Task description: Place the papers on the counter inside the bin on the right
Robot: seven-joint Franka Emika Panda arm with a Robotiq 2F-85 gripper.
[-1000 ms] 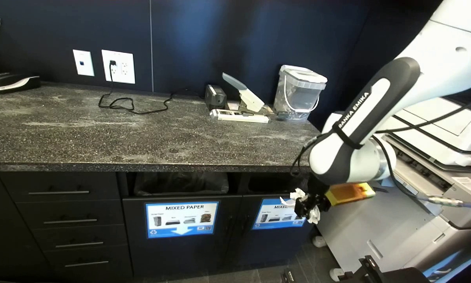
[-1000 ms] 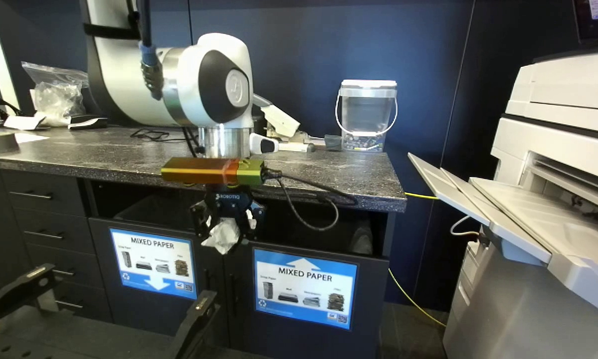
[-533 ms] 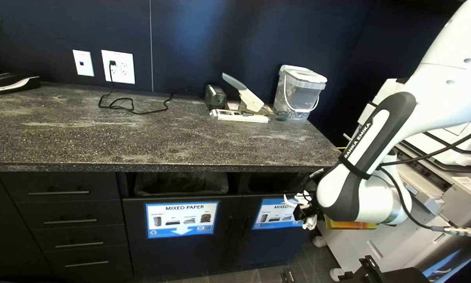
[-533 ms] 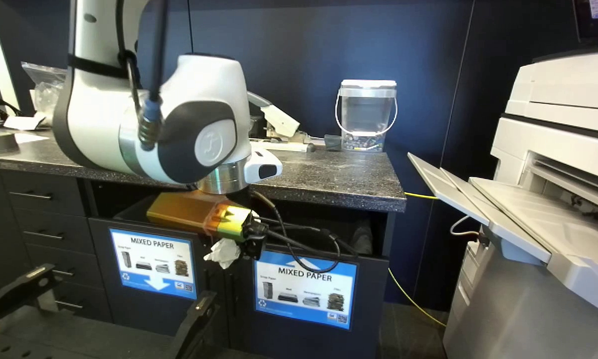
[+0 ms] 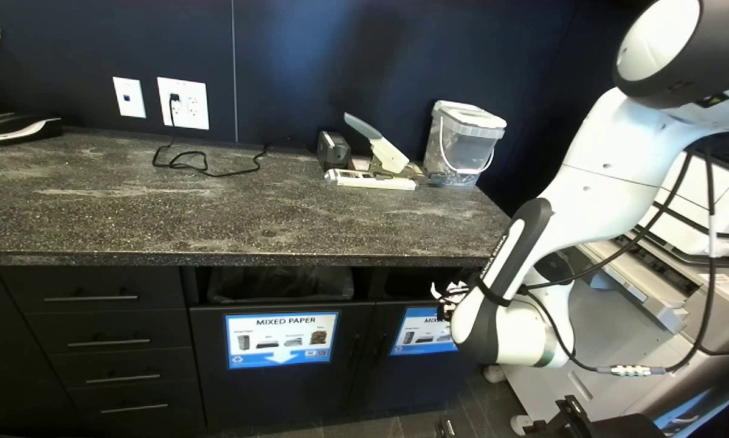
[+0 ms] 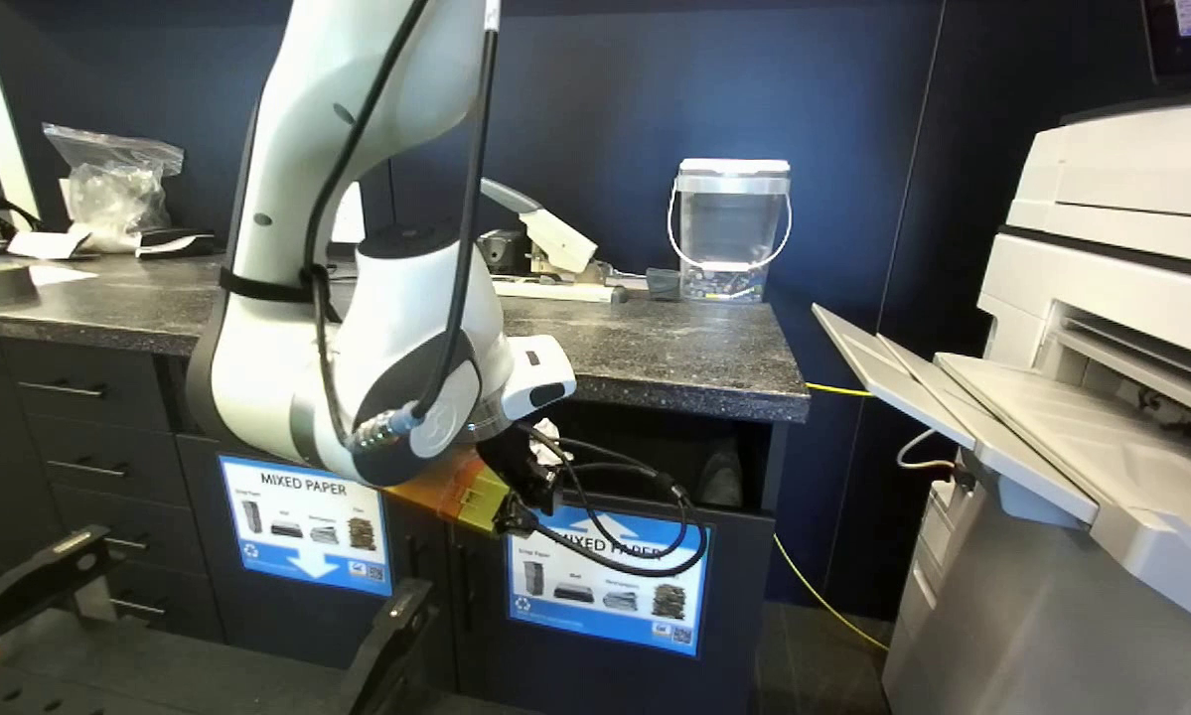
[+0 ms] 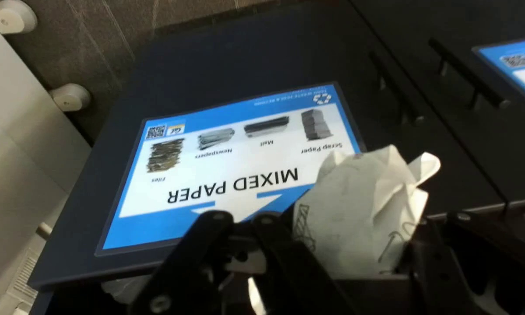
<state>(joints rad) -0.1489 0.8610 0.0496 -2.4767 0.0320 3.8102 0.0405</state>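
- In an exterior view, a crumpled paper (image 5: pixel 457 288) is held near the bin (image 5: pixel 413 283).
- In an exterior view, it is shown lower than the bench (image 6: pixel 655 343).
- In the wrist view, the paper is clamped between nearly closed jaws.
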